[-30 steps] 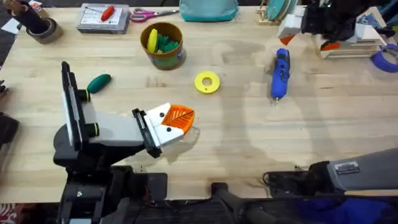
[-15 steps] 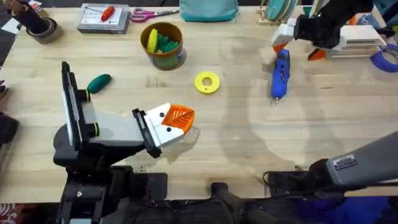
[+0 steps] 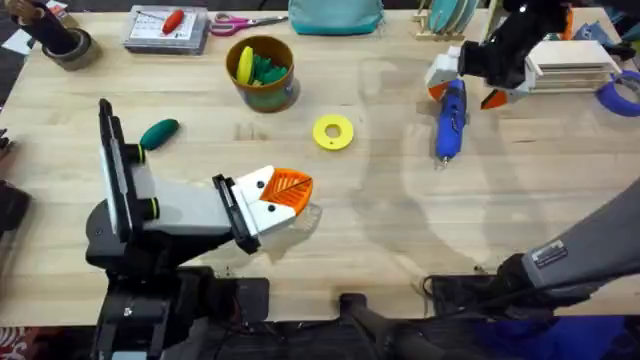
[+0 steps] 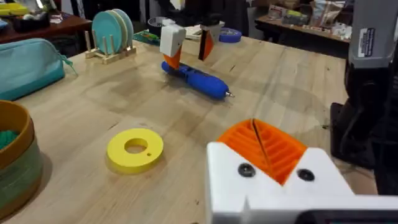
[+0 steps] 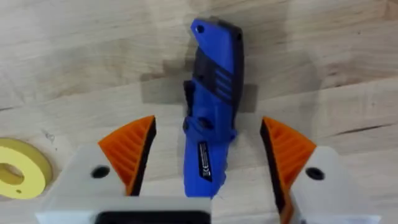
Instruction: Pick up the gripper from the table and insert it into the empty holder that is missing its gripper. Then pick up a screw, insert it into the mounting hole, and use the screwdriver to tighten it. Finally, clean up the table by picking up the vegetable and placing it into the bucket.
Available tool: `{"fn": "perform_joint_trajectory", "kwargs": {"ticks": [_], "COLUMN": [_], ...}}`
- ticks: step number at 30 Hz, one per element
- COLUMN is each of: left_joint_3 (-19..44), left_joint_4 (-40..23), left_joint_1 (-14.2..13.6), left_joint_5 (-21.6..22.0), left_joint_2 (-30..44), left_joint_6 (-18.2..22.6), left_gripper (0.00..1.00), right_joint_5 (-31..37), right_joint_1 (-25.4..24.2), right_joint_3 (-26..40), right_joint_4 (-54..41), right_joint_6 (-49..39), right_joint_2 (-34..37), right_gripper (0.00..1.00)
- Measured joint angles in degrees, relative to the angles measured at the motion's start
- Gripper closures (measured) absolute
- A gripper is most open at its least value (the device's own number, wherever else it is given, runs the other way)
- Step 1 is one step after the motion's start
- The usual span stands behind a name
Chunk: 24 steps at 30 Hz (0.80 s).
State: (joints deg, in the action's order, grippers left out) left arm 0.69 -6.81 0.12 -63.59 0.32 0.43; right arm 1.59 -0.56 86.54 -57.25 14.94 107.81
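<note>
Two arms are on my screens. My right gripper sits over the far right part of the table, its orange pads spread wide on either side of the screwdriver, which lies flat on the wood between them; I cannot tell whether either pad touches it, and nothing is clamped. From the right wrist camera the blue body runs straight up the gap, dark grip section and label facing me.

My left gripper rests low near the front edge, left of centre. One orange ribbed tip on a white mount shows, and I cannot make out whether those fingers are apart or closed.

Around the work: a yellow flat ring lies mid-table between the two grippers, well clear of the screwdriver. The bucket stands toward the far edge, left of centre, with yellow and green pieces inside. The vegetable lies on the left side, near the left arm's upright link. Along the far edge I see a teal pouch, scissors, a parts tray and a plate rack, the pouch cut off by the frame. The right arm's dark body covers part of a white rack in the far right corner.
</note>
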Motion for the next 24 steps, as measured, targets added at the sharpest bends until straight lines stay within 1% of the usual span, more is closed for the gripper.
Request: {"fn": "perform_joint_trajectory", "kwargs": {"ticks": [8, 13, 24], "left_joint_3": [0.0, 0.0, 0.0], "left_joint_4": [0.0, 0.0, 0.0], "left_joint_1": [0.0, 0.0, 0.0], "left_joint_5": [0.0, 0.0, 0.0], "left_joint_2": [0.0, -0.01, -0.02], "left_joint_6": [0.0, 0.0, 0.0], "left_gripper": [0.997, 0.997, 0.997], "right_joint_5": [-0.27, -0.42, -0.41], "right_joint_1": [0.0, -0.04, -1.21], "right_joint_3": [0.0, 0.0, 0.0], "right_joint_4": [1.43, 3.17, 4.68], "right_joint_6": [-0.06, -1.57, -2.58], "right_joint_2": [2.71, 4.53, 8.09], "right_gripper": [0.005, 0.005, 0.02]}}
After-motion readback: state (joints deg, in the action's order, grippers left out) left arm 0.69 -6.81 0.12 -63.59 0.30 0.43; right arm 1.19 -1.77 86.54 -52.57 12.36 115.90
